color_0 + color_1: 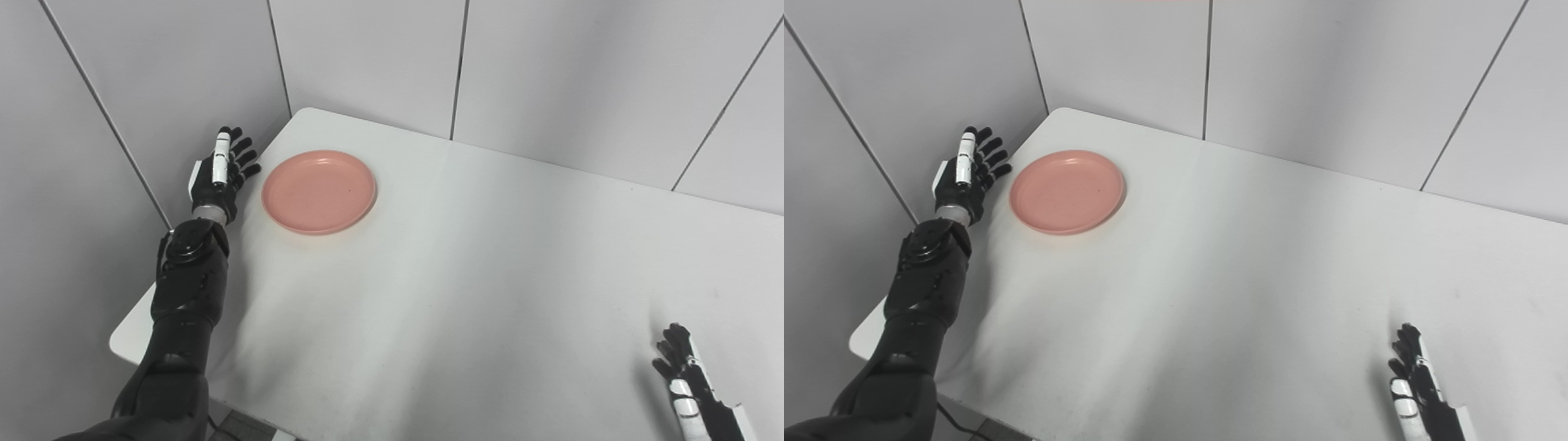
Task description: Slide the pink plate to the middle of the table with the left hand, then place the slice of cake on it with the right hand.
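An empty pink plate (318,191) lies on the white table (465,288) near its far left corner. My left hand (222,174) is open, fingers stretched, at the table's left edge just left of the plate, a small gap between them. My right hand (692,383) is open and empty, low at the front right of the table. The plate also shows in the right eye view (1066,191), with the left hand (966,174) beside it. No slice of cake is in view.
Grey wall panels (367,55) stand close behind and to the left of the table. The table's left edge (131,321) runs under my left forearm.
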Available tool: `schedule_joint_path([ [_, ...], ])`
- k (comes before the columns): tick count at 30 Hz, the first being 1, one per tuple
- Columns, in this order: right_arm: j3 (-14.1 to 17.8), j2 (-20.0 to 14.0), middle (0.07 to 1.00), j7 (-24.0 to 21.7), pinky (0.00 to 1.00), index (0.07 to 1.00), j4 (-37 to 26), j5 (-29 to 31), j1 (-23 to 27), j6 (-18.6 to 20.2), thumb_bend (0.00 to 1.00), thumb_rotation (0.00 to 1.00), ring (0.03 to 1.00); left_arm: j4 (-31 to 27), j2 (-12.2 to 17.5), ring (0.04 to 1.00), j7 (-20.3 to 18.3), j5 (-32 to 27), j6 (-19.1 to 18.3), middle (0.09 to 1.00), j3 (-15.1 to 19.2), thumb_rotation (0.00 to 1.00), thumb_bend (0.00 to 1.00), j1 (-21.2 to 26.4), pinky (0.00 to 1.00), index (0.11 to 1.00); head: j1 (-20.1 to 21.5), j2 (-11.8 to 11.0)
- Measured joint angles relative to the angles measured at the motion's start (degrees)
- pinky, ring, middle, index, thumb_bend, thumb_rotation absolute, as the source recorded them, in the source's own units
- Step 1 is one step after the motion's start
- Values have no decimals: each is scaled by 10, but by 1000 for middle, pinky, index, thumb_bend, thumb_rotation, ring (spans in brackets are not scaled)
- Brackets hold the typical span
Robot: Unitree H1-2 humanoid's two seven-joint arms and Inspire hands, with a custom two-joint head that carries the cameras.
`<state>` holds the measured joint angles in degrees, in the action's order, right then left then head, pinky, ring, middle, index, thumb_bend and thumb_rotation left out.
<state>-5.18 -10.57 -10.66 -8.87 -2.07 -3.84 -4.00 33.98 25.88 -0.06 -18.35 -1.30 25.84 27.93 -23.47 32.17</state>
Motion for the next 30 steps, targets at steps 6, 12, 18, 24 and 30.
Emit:
schedule_joint_path([
  [6, 1, 0, 993, 0, 1000, 995, -7, -4, -2, 12, 424, 1000, 983, 2, -19, 893, 0, -15, 17, 891, 0, 999, 397, 0, 900, 868, 4, 5],
  [12, 1, -1, 992, 0, 1000, 991, -15, -11, -4, 20, 390, 1000, 984, -11, -32, 891, -9, -19, 26, 891, -21, 1000, 406, -6, 874, 876, 5, 10],
  [18, 1, 0, 991, 0, 1000, 990, -16, -12, -4, 20, 397, 1000, 982, -39, -62, 882, -12, -17, 24, 884, -47, 1000, 408, -12, 861, 863, 6, 13],
  [24, 1, 0, 988, -1, 1000, 986, -16, -13, -4, 20, 417, 1000, 979, -59, -92, 885, -11, -8, 26, 882, -65, 1000, 406, -12, 870, 865, 13, 19],
  [30, 1, -1, 996, -1, 1000, 993, -19, -12, -7, 20, 394, 1000, 985, -69, -108, 897, -12, -7, 29, 897, -67, 1000, 382, -15, 887, 879, 18, 25],
])
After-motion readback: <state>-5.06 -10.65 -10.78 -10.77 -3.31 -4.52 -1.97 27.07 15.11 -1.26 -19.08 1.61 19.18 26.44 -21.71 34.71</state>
